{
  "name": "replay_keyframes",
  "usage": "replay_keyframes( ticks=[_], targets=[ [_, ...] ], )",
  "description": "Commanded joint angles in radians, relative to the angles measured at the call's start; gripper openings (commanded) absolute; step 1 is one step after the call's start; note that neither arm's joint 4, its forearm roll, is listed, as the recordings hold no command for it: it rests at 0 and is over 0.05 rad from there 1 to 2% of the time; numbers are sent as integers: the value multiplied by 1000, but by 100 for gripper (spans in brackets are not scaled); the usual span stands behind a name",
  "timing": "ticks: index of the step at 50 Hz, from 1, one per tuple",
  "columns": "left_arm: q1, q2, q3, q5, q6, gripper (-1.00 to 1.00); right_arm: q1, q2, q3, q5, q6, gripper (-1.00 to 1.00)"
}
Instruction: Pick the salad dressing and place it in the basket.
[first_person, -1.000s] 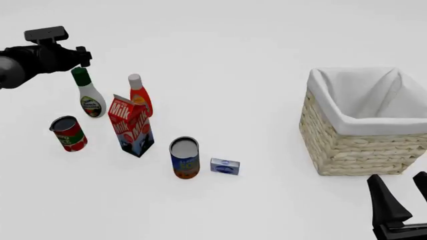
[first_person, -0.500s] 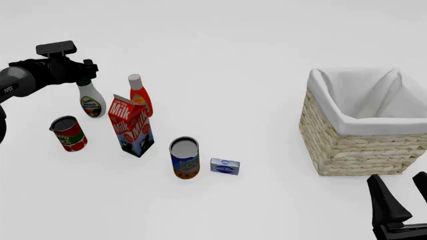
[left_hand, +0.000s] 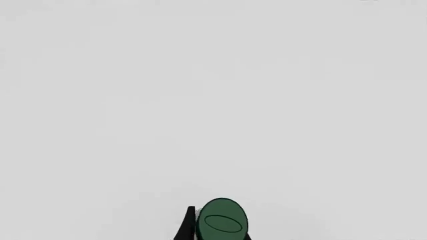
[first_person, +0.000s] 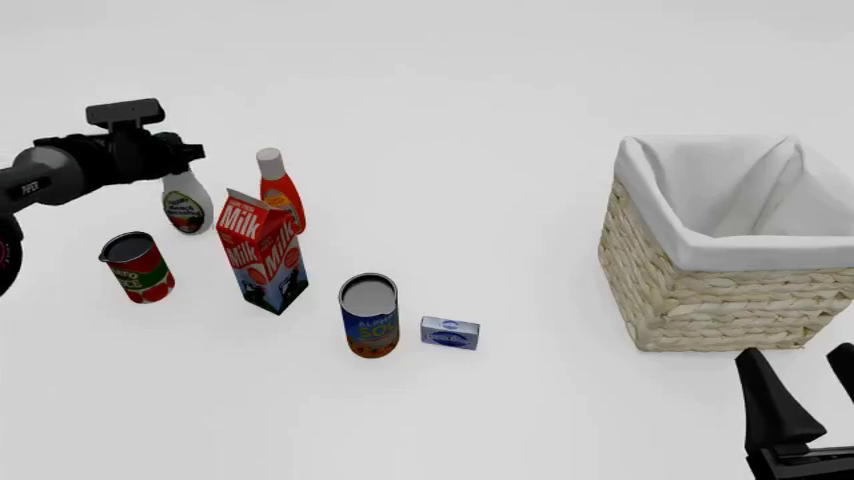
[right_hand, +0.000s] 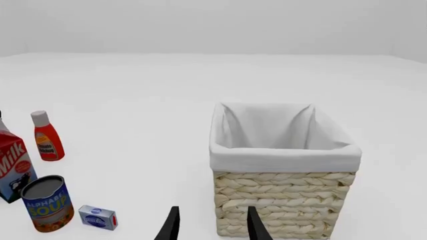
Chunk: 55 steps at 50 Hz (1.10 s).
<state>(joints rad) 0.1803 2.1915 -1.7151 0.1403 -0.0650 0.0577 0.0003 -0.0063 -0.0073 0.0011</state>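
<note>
The salad dressing (first_person: 186, 205) stands upright on the white worktop (first_person: 507, 90) at the far left of the grocery group, just beside the red-orange bottle (first_person: 279, 188) and behind the red can (first_person: 136, 267). The left gripper (first_person: 171, 160) sits over the bottle's top, hiding the cap in the front view; in the left wrist view the green cap (left_hand: 222, 222) shows at the picture's edge with a dark finger (left_hand: 185, 228) right against it, the cap lying in between the jaws. Whether these jaws press on the cap or stand clear of it I cannot tell. The basket (first_person: 721, 290) stands well apart on the right. The right gripper (right_hand: 211, 226) hangs near the basket's front, its jaws spread and holding nothing.
</note>
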Motion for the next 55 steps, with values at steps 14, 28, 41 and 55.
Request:
replay_keyframes(
  ticks=[14, 28, 41, 55],
  targets=[
    [0, -88, 61, -57, 36, -100, 0, 0, -15, 9, -5, 100],
    [-17, -222, -8, 8, 68, -100, 4, 0, -24, 11, -4, 100],
    [-182, -446, 106, 24, 97, -100, 16, 0, -24, 13, -7, 100],
    [-413, -719, 268, -15, 129, -100, 23, 0, -12, 4, -1, 100]
  ],
)
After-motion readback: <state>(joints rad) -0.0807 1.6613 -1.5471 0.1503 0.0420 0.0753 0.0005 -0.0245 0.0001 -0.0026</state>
